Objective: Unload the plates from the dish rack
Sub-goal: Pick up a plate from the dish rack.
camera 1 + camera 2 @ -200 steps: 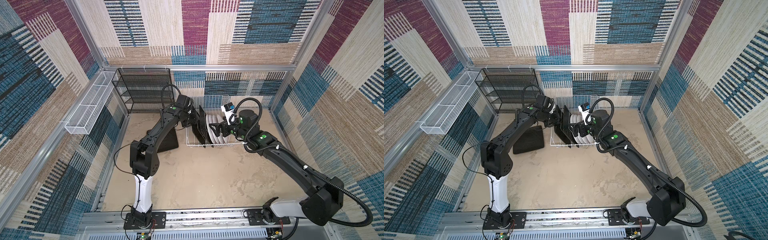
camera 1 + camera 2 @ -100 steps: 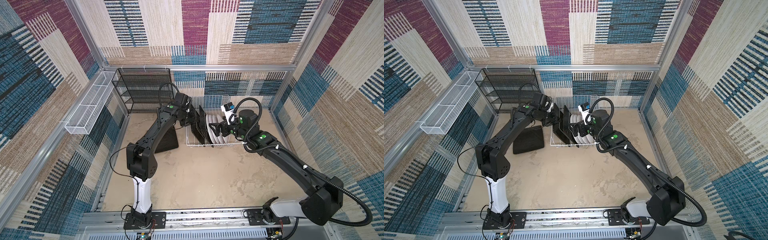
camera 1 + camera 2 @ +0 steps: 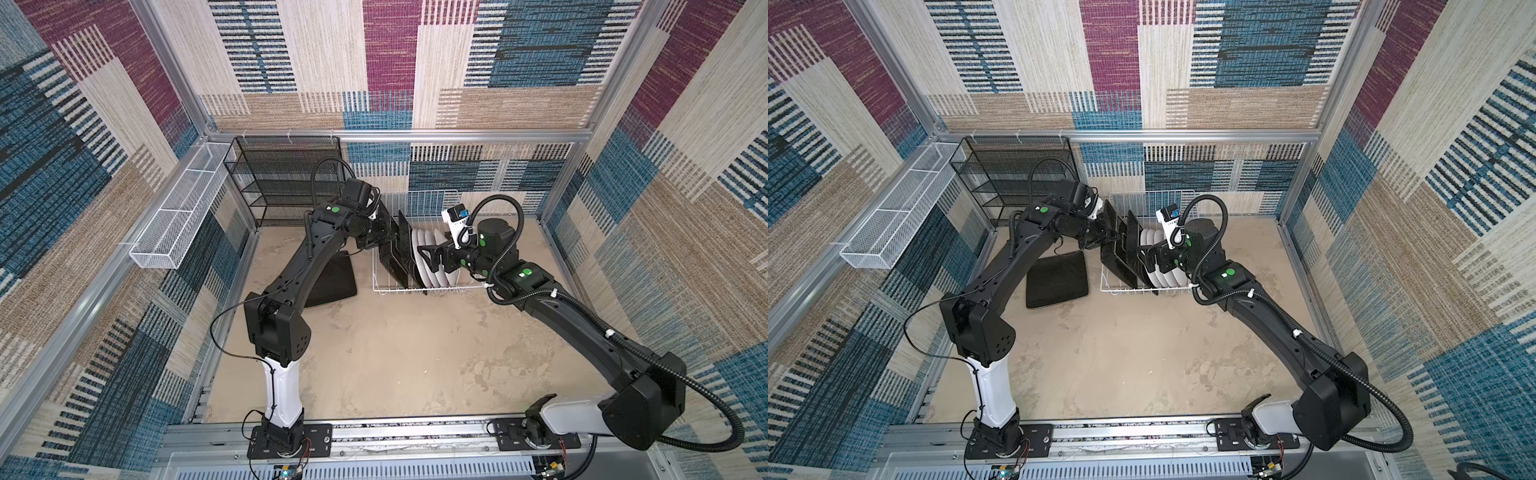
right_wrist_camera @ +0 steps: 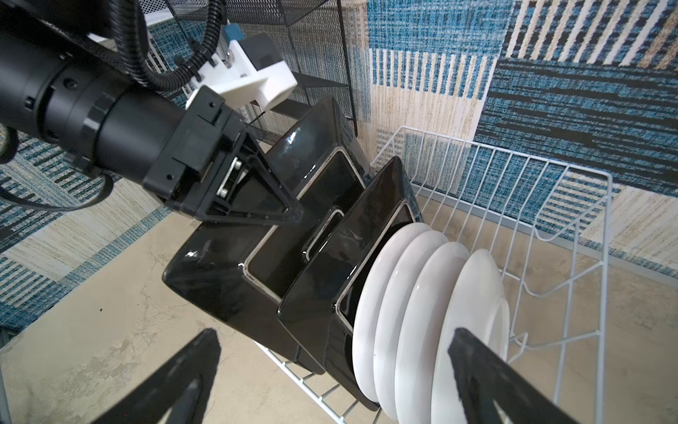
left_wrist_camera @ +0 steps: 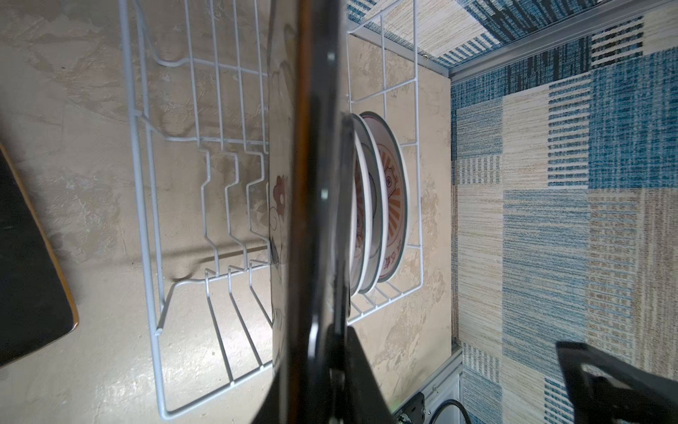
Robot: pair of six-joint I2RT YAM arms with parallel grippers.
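Between the clamped jaws of the left tool [image 4: 290, 211], the end square plate [image 4: 220, 271] has edged outward from the dish rack [image 4: 477, 145], starting its removal; the right tool [image 3: 426, 257] hangs with jaws wide apart.

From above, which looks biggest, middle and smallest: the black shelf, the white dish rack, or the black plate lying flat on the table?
In a top view:
1. black shelf and dish rack: about alike, so I won't rank them.
2. black plate on the table: clearly smallest.
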